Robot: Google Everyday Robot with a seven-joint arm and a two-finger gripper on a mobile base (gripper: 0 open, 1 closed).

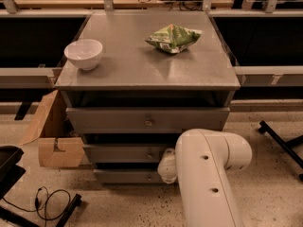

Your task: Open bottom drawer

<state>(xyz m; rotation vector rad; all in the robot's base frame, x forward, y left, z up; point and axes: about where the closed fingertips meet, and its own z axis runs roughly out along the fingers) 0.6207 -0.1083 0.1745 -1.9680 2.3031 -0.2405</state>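
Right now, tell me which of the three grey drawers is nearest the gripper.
The bottom drawer, the lowest and slimmest front. The gripper reaches down to its right end, below the middle drawer's knob; the top drawer is well above.

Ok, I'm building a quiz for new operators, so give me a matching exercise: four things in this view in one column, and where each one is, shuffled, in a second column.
Things:
1. white bowl
2. green snack bag
3. cardboard box
4. gripper

Places:
A. low down, at the bottom drawer front
B. left part of the cabinet top
C. on the floor, left of the cabinet
D. right rear part of the cabinet top

Pairs: 1-B, 2-D, 3-C, 4-A
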